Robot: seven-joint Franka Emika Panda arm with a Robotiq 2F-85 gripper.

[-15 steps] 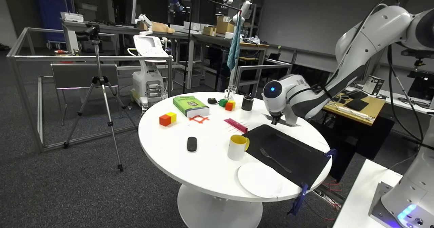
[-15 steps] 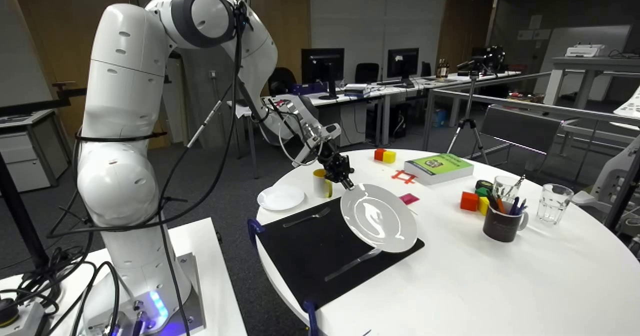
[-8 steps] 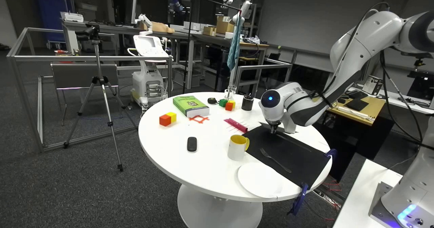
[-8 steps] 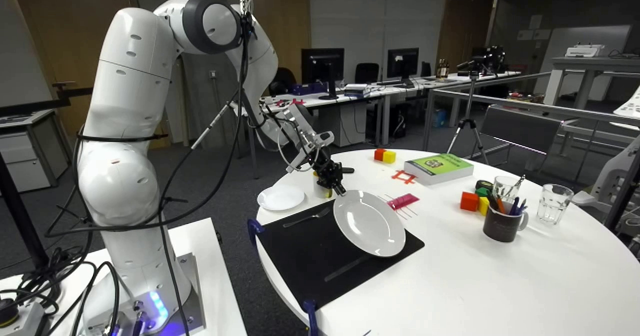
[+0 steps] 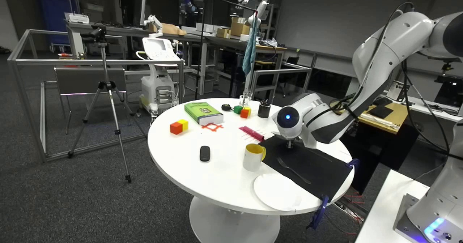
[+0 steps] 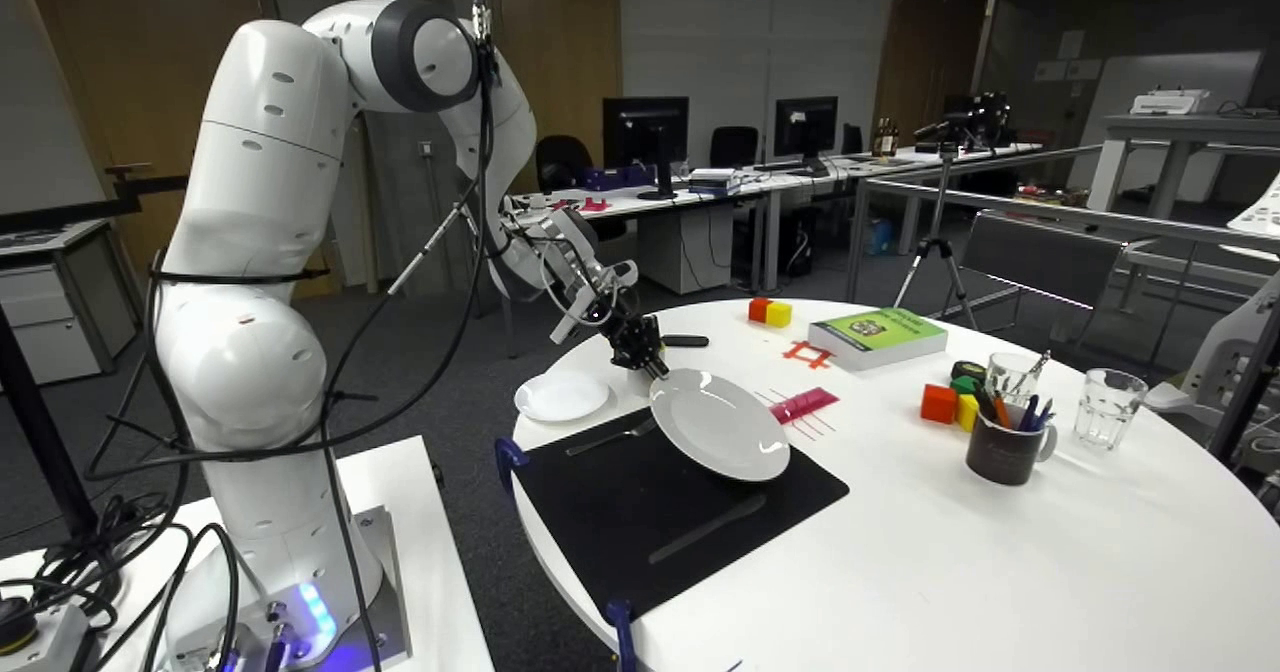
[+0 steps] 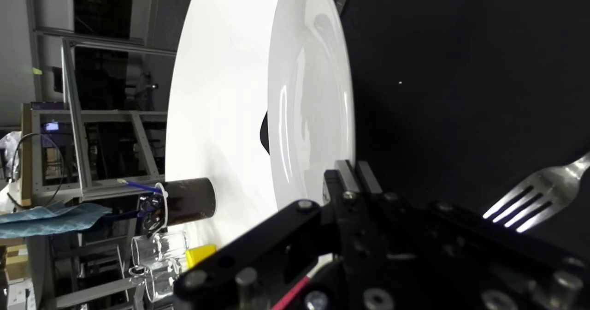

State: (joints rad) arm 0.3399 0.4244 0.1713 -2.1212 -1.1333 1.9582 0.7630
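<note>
My gripper [image 7: 355,169] is shut on the rim of a white plate [image 7: 313,93] and holds it tilted above the black mat [image 6: 620,512]. In an exterior view the plate [image 6: 722,430] hangs from the fingertips [image 6: 658,370], with its far side lower. The gripper [image 5: 290,145] is largely hidden behind the wrist in an exterior view. A fork [image 7: 548,194] lies on the mat to one side; it also shows in an exterior view [image 6: 612,434]. A knife [image 6: 706,530] lies on the mat near the plate's lower edge. A white-and-yellow mug [image 5: 252,158] stands close to the gripper.
A second white plate [image 5: 276,191] lies by the table edge. Blue clamps [image 6: 622,632] hold the mat. Around stand a pink piece with thin sticks [image 6: 803,405], a green book [image 6: 878,337], coloured cubes [image 6: 938,402], a dark mug of pens [image 6: 1003,452] and glasses [image 6: 1108,407].
The gripper and held plate have moved toward the white-and-yellow mug and fork side, further over the mat. The plate has tipped flatter. The other things have stayed put.
</note>
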